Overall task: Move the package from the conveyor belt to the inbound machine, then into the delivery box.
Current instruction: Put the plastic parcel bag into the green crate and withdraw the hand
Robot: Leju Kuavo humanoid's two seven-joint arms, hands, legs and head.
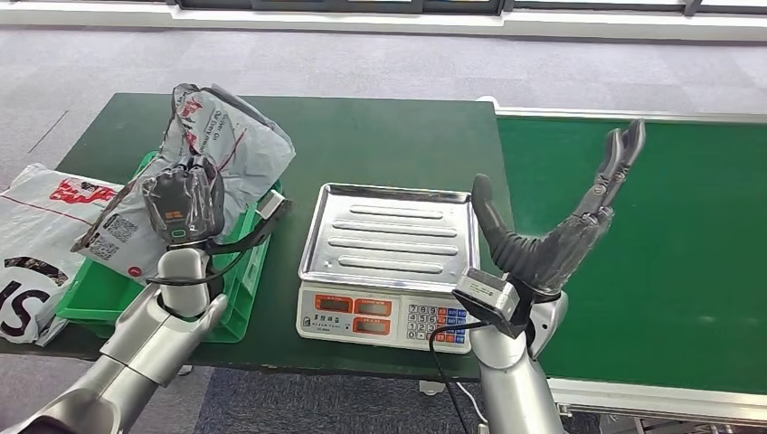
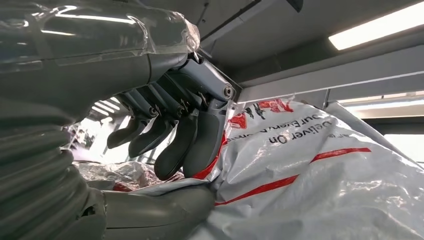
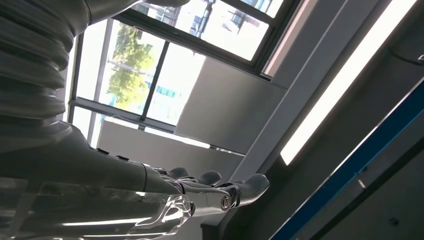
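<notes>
The package (image 1: 226, 140) is gripped by the left robot hand (image 1: 185, 203) above the green delivery box (image 1: 231, 298) at nine o'clock; the right robot hand (image 1: 565, 235) stands spread, holding nothing; slack plastic could slip and miss.

- Floor (image 1: 81, 63): grey carpet, faint tile seams.
- Table (image 1: 380, 136): dark green top, standing on the carpet.
- Window (image 3: 150, 75): dark frames, daylight, a green tree outside (right wrist view).
- Ceiling light (image 3: 340, 85): long strip, lit.
- Second strip light (image 2: 375, 25) beside grey beams overhead.
</notes>
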